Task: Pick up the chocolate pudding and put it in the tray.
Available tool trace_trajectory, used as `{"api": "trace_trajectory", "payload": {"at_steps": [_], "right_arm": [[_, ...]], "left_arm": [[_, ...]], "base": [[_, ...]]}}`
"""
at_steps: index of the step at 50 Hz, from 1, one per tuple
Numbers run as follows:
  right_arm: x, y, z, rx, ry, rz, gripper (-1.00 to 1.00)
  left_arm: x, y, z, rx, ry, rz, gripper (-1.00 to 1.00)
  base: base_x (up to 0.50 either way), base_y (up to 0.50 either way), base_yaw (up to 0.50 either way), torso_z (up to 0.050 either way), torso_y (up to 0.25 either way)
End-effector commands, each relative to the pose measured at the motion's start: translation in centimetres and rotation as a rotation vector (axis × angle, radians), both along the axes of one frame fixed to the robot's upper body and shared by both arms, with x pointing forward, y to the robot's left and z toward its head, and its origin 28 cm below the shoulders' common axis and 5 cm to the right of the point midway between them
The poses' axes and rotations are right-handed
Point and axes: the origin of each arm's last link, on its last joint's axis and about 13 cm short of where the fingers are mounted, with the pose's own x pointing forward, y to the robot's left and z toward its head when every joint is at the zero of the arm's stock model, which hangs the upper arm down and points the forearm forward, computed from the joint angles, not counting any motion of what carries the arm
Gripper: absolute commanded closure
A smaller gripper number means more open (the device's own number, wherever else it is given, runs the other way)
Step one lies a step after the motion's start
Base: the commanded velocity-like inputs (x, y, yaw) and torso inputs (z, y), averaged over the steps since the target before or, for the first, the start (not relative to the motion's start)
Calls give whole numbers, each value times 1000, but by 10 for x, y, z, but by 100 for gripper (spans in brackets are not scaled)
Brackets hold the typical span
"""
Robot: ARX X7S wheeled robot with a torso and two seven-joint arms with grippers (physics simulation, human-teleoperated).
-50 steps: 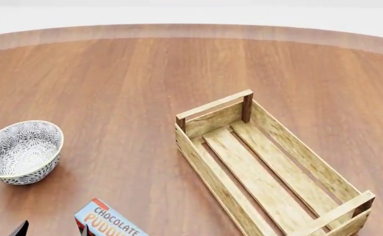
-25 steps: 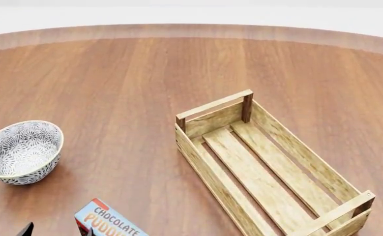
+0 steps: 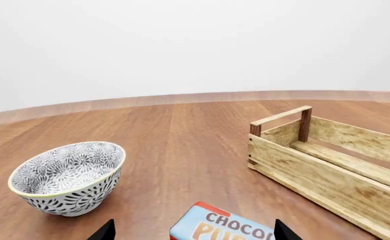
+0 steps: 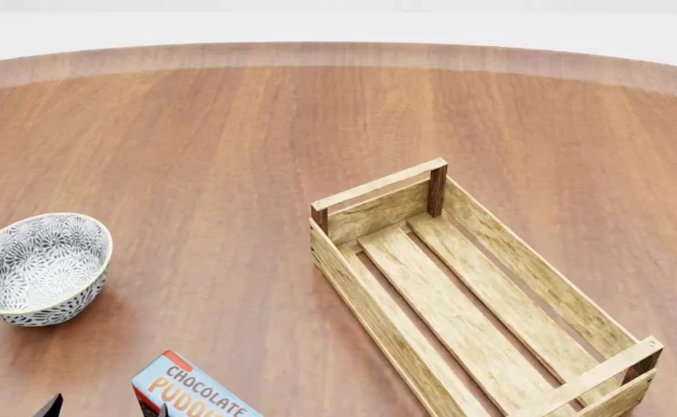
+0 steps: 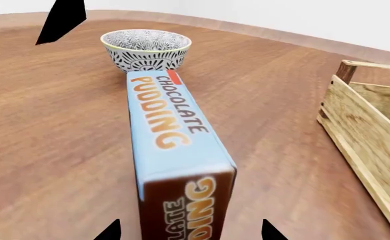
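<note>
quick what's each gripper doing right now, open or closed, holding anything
Left gripper: open, fingertips apart either side of the chocolate pudding, not gripping it.
Right gripper: open, tips wide of the carton, holding nothing.

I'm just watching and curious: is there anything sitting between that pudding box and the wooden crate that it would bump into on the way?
Nothing visible does. Bare wood lies between the chocolate pudding and the tray. The bowl sits off on the pudding's far side, away from that path.
</note>
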Motion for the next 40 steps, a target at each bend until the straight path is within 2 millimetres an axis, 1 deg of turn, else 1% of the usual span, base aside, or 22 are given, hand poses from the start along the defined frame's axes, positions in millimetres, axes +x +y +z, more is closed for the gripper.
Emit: {"api": "trace_trajectory", "payload": {"at_steps": [1, 16, 40], "right_arm": [[3, 2, -1, -6, 3, 3, -100], [11, 4, 0, -25, 6, 12, -100], [14, 7, 2, -36, 13, 22, -100]], "left_arm": [[0, 0, -1, 2, 0, 0, -100], [0, 0, 0, 2, 1, -1, -100], [0, -1, -1, 4, 1, -3, -100]], "base": [[0, 0, 0, 0, 0], [0, 0, 0, 0, 0], [0, 0, 0, 0, 0]]}}
